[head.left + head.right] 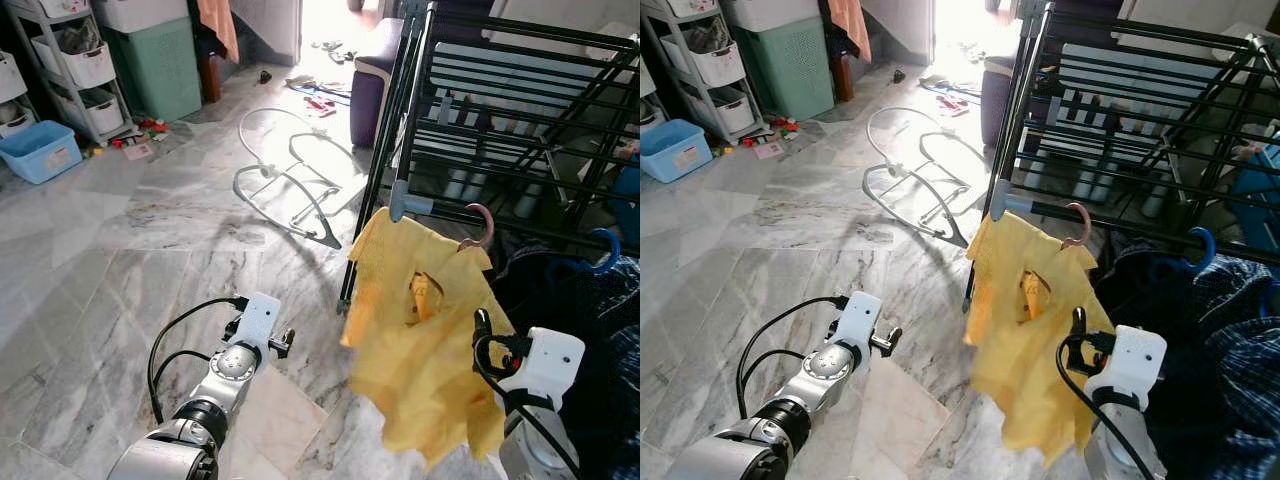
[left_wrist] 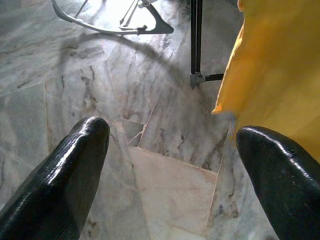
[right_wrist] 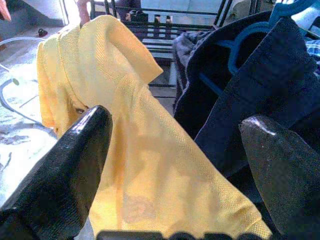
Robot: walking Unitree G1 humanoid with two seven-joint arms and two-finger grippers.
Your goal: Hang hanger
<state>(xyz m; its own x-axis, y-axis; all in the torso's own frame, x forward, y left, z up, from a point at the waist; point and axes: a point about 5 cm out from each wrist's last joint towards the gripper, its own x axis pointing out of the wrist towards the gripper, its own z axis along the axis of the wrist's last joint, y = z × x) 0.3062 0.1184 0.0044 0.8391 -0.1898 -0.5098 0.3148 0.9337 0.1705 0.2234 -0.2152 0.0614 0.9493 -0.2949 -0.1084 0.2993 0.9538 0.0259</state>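
A yellow shirt (image 1: 425, 350) on a pink hanger (image 1: 481, 225) hangs from a low rail of the black drying rack (image 1: 500, 120), beside dark clothes on a blue hanger (image 1: 603, 250). The right gripper (image 3: 175, 165) sits just in front of the shirt, fingers spread wide and empty. The left gripper (image 2: 170, 165) — also wide, holding nothing — hovers over the marble floor (image 1: 120, 230).

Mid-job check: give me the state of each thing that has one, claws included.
Yellow shirt: on its hanger, hanging from the rack rail.
Pink hanger hook: over the rail.
Drying rack: standing unfolded.
Blue hanger: hooked on, holding dark clothes.
Left claw: open, empty, above floor.
Right claw: open, facing the shirt.
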